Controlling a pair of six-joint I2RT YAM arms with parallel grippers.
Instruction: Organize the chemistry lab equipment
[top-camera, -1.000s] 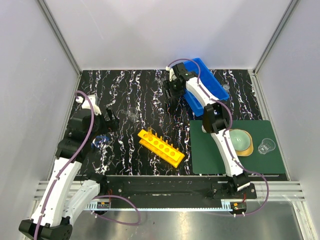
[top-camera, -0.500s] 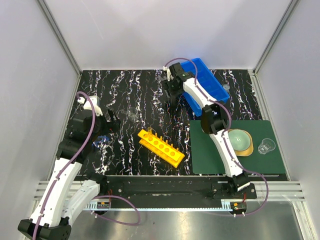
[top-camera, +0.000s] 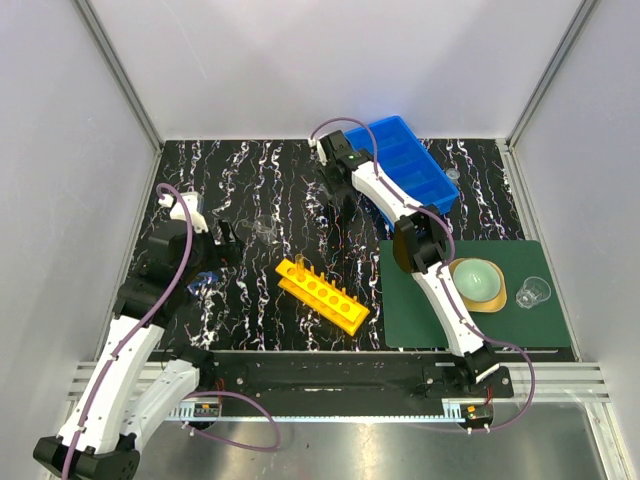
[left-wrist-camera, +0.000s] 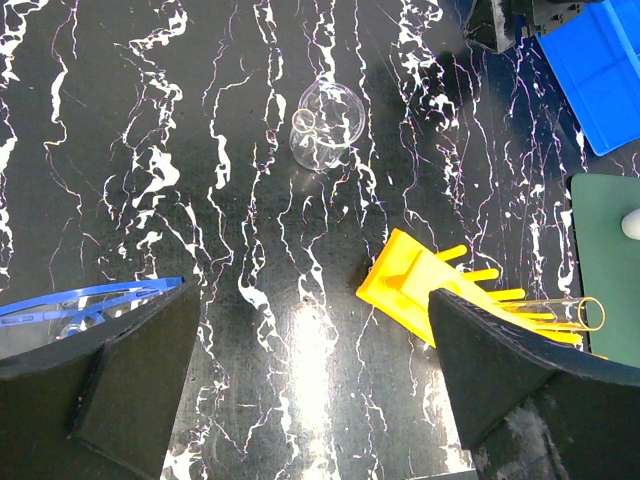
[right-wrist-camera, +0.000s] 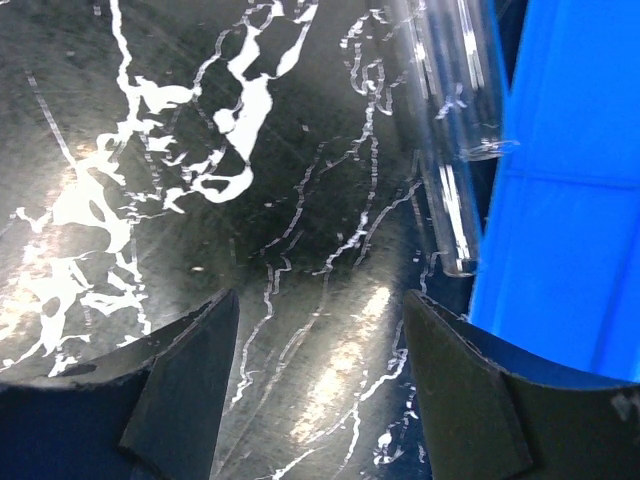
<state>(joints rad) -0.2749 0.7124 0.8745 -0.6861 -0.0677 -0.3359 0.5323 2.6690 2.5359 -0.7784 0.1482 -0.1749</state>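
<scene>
A clear glass tube (right-wrist-camera: 445, 180) is located just beside the blue divided plastic bin (right-wrist-camera: 560, 220), long axis along its wall, ahead-right of the nearer right gripper (right-wrist-camera: 320, 340), its empty jaws set apart

Looks like a robot lab bench: pale panel walls (top-camera: 300, 60) on metal framing (top-camera: 120, 75), a left arm (top-camera: 130, 330) and right arm (top-camera: 440, 290) bolted to a rail (top-camera: 570, 378), and a glass tube (right-wrist-camera: 443, 180) and yellow rack (top-camera: 322, 294) on a marbled black table (top-camera: 260, 190).
</scene>
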